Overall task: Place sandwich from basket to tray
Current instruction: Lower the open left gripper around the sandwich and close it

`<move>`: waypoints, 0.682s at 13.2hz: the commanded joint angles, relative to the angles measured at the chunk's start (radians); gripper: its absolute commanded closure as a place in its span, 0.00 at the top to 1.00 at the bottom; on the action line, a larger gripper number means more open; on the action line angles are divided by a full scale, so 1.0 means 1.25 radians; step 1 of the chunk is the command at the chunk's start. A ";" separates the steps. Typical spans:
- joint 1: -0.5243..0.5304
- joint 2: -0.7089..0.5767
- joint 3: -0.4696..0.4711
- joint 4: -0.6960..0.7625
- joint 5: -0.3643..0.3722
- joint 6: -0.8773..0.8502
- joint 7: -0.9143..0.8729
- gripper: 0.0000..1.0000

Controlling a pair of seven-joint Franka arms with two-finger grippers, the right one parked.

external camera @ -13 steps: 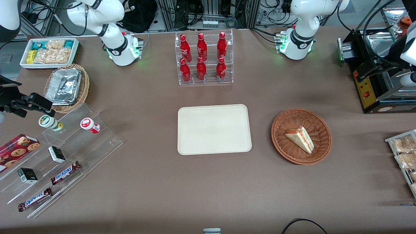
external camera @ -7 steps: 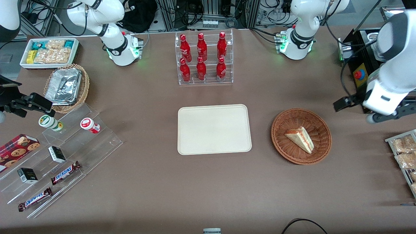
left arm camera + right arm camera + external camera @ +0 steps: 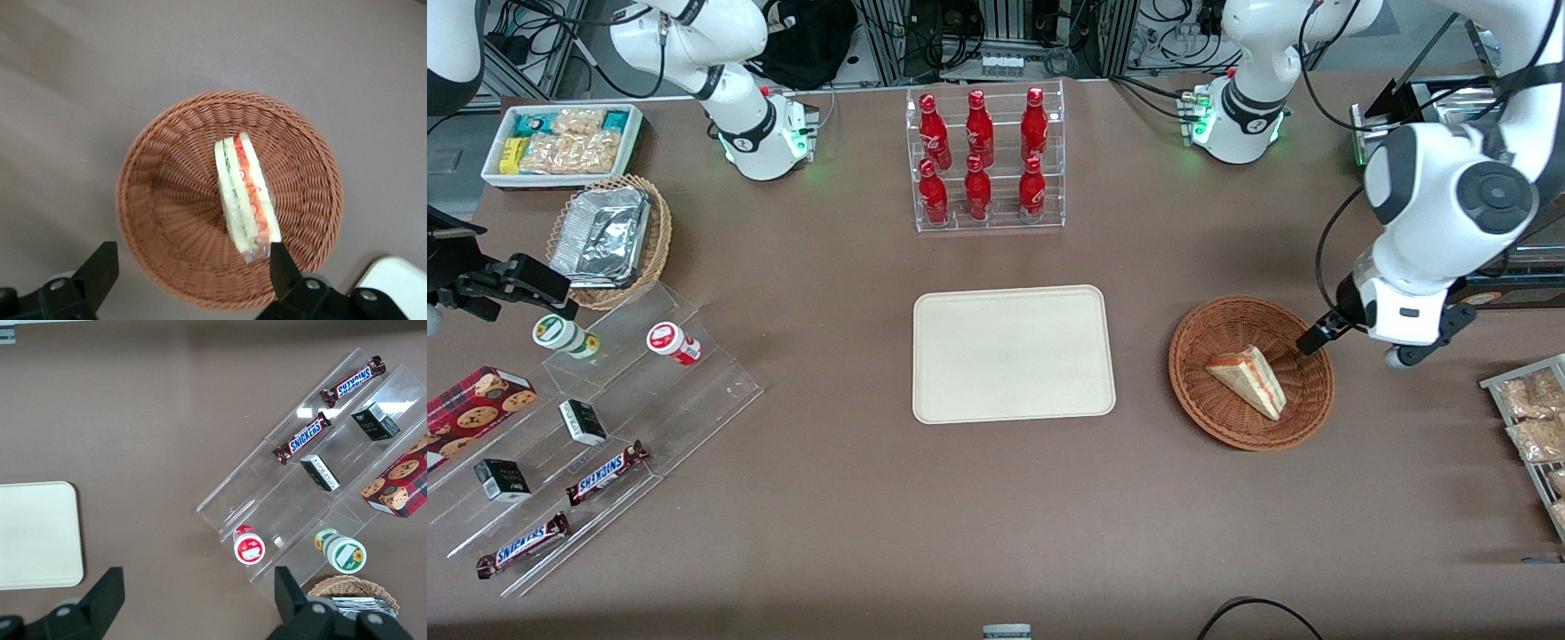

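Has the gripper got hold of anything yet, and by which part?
Nothing is held. The open gripper hovers above the reddish-brown wicker basket; the clear-wrapped triangular sandwich lies in it untouched.

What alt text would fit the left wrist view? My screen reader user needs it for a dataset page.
A clear-wrapped triangular sandwich lies in a round reddish-brown wicker basket on a brown table, seen from above. The open gripper hovers over the basket's rim, its two dark fingers spread wide, and a corner of the cream tray shows nearby.

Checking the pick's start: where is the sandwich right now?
The sandwich lies in the basket, toward the working arm's end of the table from the tray; the open gripper hovers above it.
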 commanded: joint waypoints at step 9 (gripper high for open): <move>-0.003 0.069 -0.075 -0.053 0.004 0.141 -0.346 1.00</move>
